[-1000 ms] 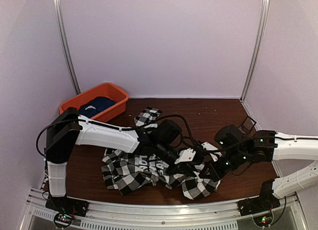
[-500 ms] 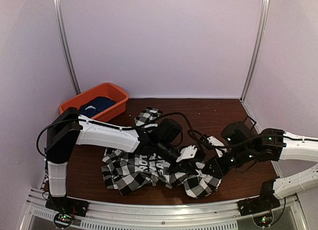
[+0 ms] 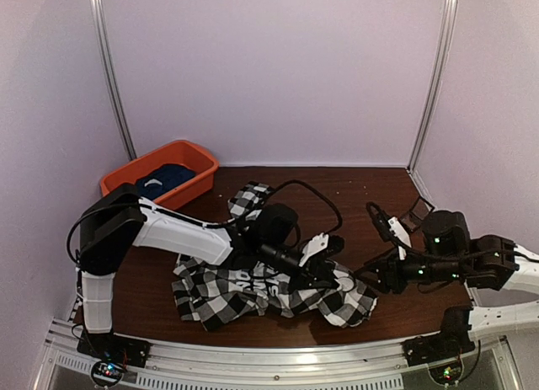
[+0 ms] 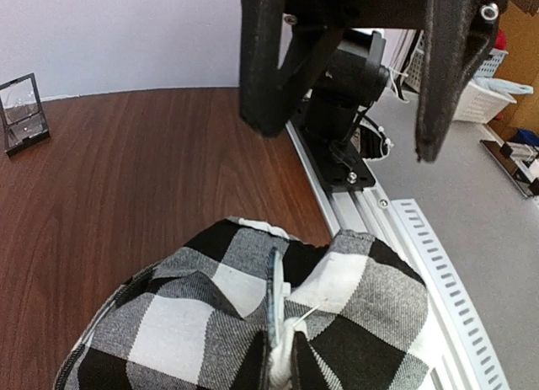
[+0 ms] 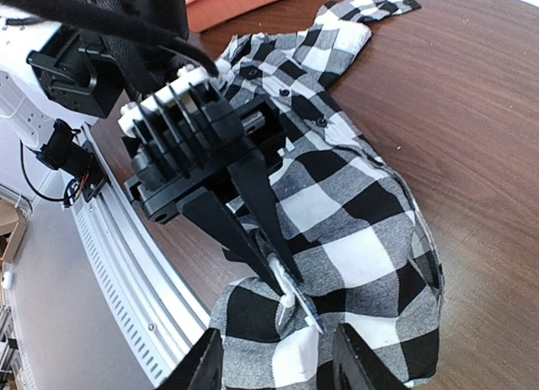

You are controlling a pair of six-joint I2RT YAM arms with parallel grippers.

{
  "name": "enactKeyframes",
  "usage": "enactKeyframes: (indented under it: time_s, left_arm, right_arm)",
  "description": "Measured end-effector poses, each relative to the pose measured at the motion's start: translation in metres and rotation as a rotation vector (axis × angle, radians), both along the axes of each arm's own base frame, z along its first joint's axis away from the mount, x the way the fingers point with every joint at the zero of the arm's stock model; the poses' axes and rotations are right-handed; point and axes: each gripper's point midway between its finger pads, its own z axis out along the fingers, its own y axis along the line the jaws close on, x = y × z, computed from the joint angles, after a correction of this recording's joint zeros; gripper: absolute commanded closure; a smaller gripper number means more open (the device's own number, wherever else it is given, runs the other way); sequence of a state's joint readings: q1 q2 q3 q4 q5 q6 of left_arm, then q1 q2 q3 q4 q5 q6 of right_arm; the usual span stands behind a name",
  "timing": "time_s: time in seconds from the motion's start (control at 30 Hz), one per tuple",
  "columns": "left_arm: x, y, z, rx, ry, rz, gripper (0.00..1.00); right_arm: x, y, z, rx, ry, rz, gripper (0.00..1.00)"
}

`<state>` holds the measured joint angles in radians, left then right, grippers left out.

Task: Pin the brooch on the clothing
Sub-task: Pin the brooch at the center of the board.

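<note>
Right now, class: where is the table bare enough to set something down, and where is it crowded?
Bare: the back of the table, between the orange bin and the clear stand; also left of the checked shirt. Crowded: front centre, around the shirt.

One checked shirt on one brown table. Two grippers: left gripper at the shirt's near-right fold, right gripper just to the right of that same fold. One orange bin beyond the shirt's far-left corner, one navy garment inside. One small clear stand well apart, beyond the shirt's far-right side.
</note>
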<state>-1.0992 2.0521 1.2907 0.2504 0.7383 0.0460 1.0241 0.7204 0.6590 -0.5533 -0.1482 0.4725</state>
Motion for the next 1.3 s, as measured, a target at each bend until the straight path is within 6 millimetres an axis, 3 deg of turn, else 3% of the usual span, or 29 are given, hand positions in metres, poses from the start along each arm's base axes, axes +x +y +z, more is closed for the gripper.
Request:
enactKeyframes:
  time_s: [0.27, 0.43, 0.67, 1.03, 1.3]
  left_arm:
    - [0.0, 0.001, 0.006, -0.025, 0.091, 0.049, 1.0]
    - [0.0, 0.001, 0.014, -0.041, 0.125, 0.065, 1.0]
    - [0.001, 0.002, 0.023, -0.068, 0.17, 0.083, 1.0]
    - [0.005, 0.005, 0.024, -0.078, 0.201, 0.1, 1.0]
    - [0.001, 0.006, 0.031, -0.093, 0.217, 0.081, 1.0]
  right_arm:
    - [0.012, -0.02, 0.011, 0.139, -0.147, -0.109, 0.51]
    - [0.017, -0.021, -0.007, 0.131, -0.134, -0.145, 0.54]
    - [0.018, -0.011, -0.029, 0.117, -0.086, -0.134, 0.62]
    - [0.014, -0.001, -0.017, 0.191, -0.1, -0.093, 0.68]
    - [0.015, 0.0, -0.023, 0.168, -0.093, -0.091, 0.67]
